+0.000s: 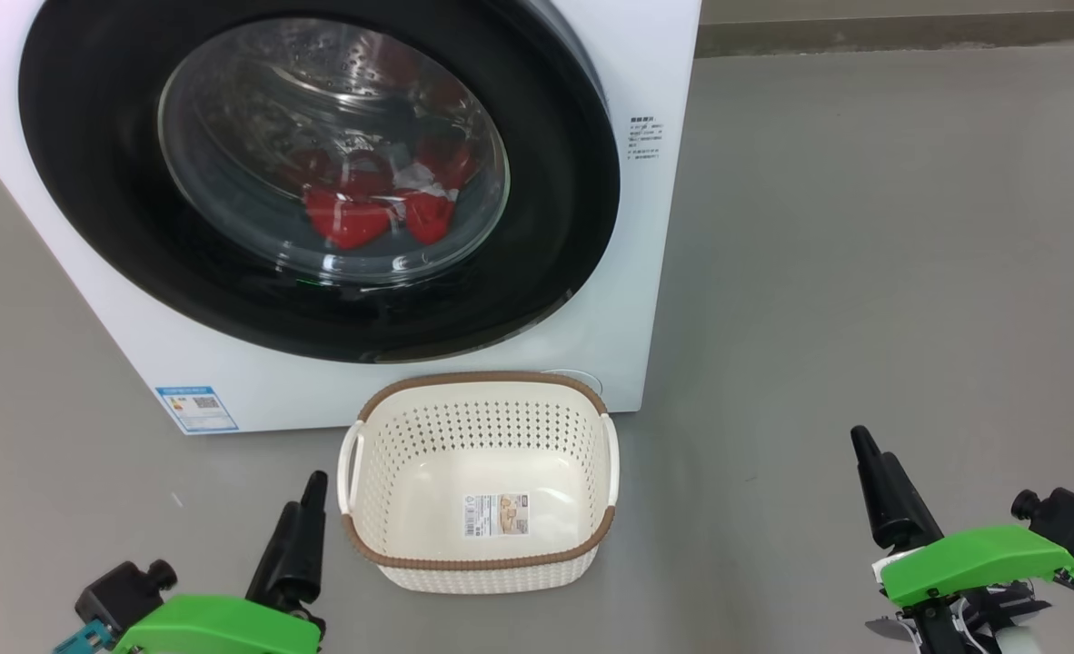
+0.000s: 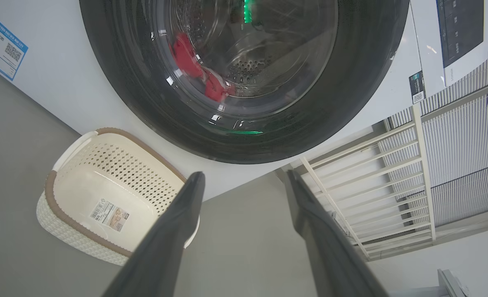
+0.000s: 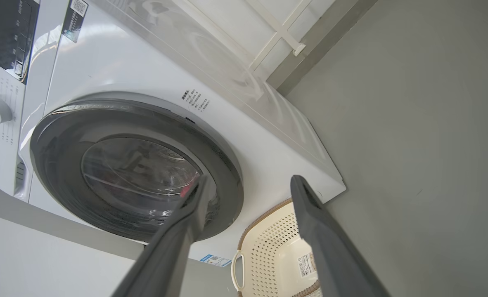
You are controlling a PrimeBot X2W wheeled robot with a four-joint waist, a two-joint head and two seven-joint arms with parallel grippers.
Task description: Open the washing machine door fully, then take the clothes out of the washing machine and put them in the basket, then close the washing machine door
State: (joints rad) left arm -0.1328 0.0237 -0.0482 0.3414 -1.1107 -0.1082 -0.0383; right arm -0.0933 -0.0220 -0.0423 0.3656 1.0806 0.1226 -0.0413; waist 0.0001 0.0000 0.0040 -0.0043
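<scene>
Left fingers (image 1: 296, 540) spread just beside the basket (image 1: 482, 379); right fingers (image 1: 884, 490) well apart.

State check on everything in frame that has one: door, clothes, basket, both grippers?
washing machine door, shut against the washing machine
clothes, inside the drum, behind the door glass
basket, upright on the floor, empty but for its label sticker
left gripper, open, holding nothing
right gripper, open, holding nothing
</scene>
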